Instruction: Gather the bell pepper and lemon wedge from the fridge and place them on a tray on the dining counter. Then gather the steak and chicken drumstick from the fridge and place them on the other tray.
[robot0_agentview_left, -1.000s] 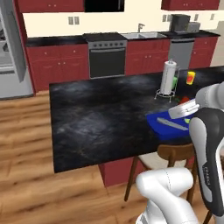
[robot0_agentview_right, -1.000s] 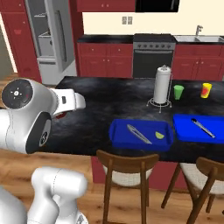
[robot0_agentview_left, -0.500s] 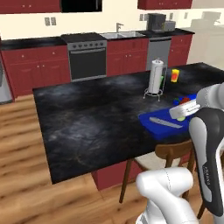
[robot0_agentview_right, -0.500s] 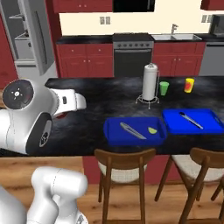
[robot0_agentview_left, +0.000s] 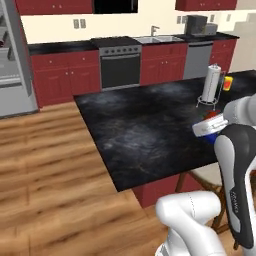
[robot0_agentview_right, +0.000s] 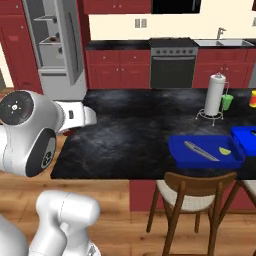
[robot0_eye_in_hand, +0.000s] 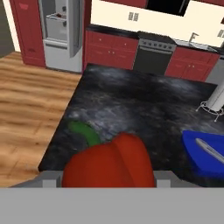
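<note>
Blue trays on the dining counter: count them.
2. One blue tray sits near the counter's front edge holding a lemon wedge; the second is right of it, cut off by the frame edge.

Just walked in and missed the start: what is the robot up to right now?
The robot arm is carrying a red bell pepper in its jaws, over the near edge of the dark dining counter. A blue tray farther along the counter already holds a lemon wedge. The fridge behind stands open.
</note>
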